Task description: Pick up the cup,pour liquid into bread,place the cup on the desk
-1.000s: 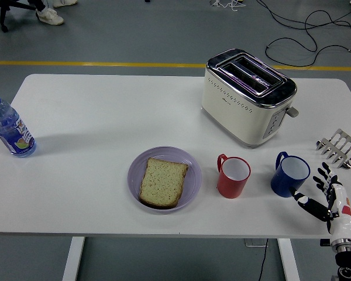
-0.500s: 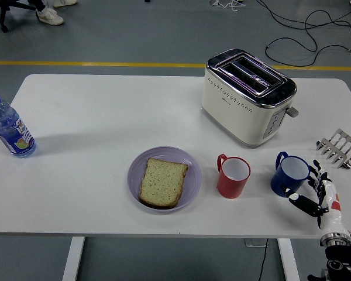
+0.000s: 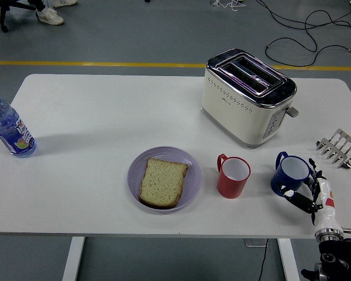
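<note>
A blue cup [image 3: 290, 174] stands upright on the white table [image 3: 105, 129] at the right, handle toward the upper left. My right hand [image 3: 307, 190] reaches in from the lower right, fingers spread, thumb just below the cup's base and fingertips beside its right wall; it holds nothing. A red cup [image 3: 233, 175] stands upright left of the blue one. A slice of bread [image 3: 162, 181] lies on a purple plate [image 3: 136, 170] left of the red cup. My left hand is out of view.
A cream toaster [image 3: 248, 96] stands behind the cups. A metal toast rack [image 3: 339, 148] sits near the right edge. A water bottle [image 3: 9, 127] stands at the far left edge. The table's near edge runs just below my right hand.
My right hand has moved left and forward, from a short way right of the blue cup to right beside it. The cups, plate and bread have not moved.
</note>
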Controlling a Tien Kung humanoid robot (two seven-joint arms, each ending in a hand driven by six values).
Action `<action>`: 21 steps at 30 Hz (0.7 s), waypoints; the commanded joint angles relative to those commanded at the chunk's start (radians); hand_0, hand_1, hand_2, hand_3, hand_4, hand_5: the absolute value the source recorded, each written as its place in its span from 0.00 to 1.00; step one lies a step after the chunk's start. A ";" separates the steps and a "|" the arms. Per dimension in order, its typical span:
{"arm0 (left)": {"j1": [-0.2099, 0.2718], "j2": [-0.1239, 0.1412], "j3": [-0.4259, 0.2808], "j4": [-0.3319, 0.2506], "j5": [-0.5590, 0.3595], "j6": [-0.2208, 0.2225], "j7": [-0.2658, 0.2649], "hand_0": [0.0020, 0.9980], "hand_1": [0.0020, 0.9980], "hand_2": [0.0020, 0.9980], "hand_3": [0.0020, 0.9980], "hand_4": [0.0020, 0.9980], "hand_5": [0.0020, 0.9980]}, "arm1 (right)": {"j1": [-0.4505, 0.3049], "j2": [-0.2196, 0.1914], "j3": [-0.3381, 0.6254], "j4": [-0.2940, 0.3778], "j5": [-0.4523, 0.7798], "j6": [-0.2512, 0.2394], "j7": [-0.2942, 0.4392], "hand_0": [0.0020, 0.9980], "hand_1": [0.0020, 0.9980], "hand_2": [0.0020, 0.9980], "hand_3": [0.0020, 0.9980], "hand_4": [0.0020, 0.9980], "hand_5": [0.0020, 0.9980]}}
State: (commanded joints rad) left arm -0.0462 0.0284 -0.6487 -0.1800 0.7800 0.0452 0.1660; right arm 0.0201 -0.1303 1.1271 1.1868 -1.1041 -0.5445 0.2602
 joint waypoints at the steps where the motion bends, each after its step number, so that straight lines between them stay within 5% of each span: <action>1: 0.000 0.000 0.000 0.000 0.000 0.000 0.000 0.66 0.70 0.72 0.62 0.37 0.93 | 0.003 0.001 -0.003 -0.004 0.005 -0.002 0.003 0.92 0.85 0.92 1.00 0.97 0.09; 21: 0.000 -0.004 0.020 0.000 -0.018 0.001 -0.002 0.66 0.70 0.72 0.62 0.37 0.93 | 0.063 0.008 -0.049 -0.071 0.076 -0.023 0.025 0.92 0.84 0.92 0.99 0.97 0.09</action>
State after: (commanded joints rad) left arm -0.0459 0.0243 -0.6287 -0.1800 0.7618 0.0459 0.1642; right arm 0.0834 -0.1228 1.0784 1.1156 -1.0285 -0.5676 0.2857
